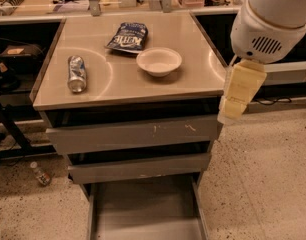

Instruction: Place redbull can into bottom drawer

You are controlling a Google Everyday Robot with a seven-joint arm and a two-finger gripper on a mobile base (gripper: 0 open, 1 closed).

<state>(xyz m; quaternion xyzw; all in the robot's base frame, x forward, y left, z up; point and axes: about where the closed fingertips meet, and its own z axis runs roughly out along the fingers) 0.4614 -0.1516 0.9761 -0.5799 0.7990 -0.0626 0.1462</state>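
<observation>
Well apart: redbull can on its side, left on the tabletop, pincer beyond its right edge, grip untellable.

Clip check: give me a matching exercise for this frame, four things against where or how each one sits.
1 can
2 bowl
3 bottom drawer
4 claw

A pulled open, lowest of three
B on its side, left part of the top
C beside the top's right edge, apart from the can
D upright, next to the crisp bag

Pairs: 1-B, 2-D, 3-A, 4-C
</observation>
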